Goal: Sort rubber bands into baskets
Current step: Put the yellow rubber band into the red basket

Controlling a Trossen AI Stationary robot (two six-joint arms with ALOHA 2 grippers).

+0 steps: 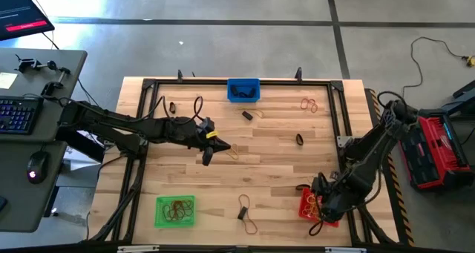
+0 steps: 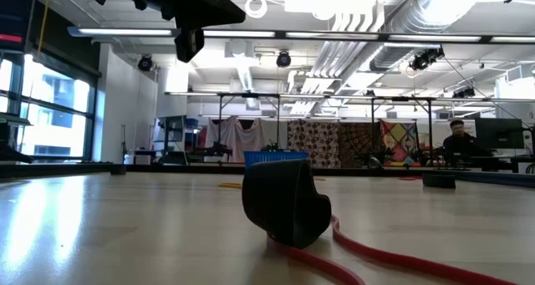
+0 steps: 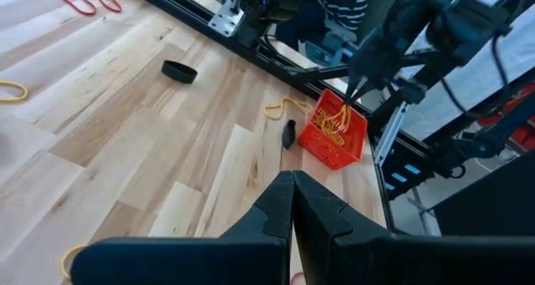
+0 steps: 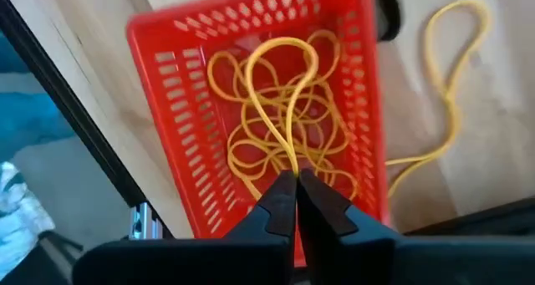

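Right gripper (image 4: 294, 178) hangs over the red basket (image 4: 175, 93) at the tabletop's (image 1: 282, 171) 4 o'clock corner, jaws clamped together on a yellow rubber band (image 4: 284, 84) that loops up from the tips. The band dangles above the pile of yellow bands already in the basket, so this looks like the drop step: held right over the matching pile so it falls in when the jaws part.

Left gripper (image 1: 208, 155) sits near tabletop centre, jaws together and holding nothing visible, likely poised for the next pick.

Baskets sit apart at the edges so colours stay separate: blue basket (image 1: 243, 90) at 12 o'clock, contents hard to tell; green basket (image 1: 175, 211) at 7 o'clock, holding brownish bands.

Loose bands still out:
- red bands (image 1: 309, 104) at 1 o'clock
- black band (image 1: 299, 140) toward 3 o'clock
- black band (image 1: 247, 115) just below the blue basket
- one dark band around 10 o'clock
- dark and red bands (image 1: 246, 212) at 6 o'clock
- 1 yellow band (image 4: 451, 84) on the wood just beside the red basket

Sorting is partway, by my judgement.

No readable brand, label or writing anywhere on baskets or arms; the screen at 10 o'clock off the tabletop is too small to read.
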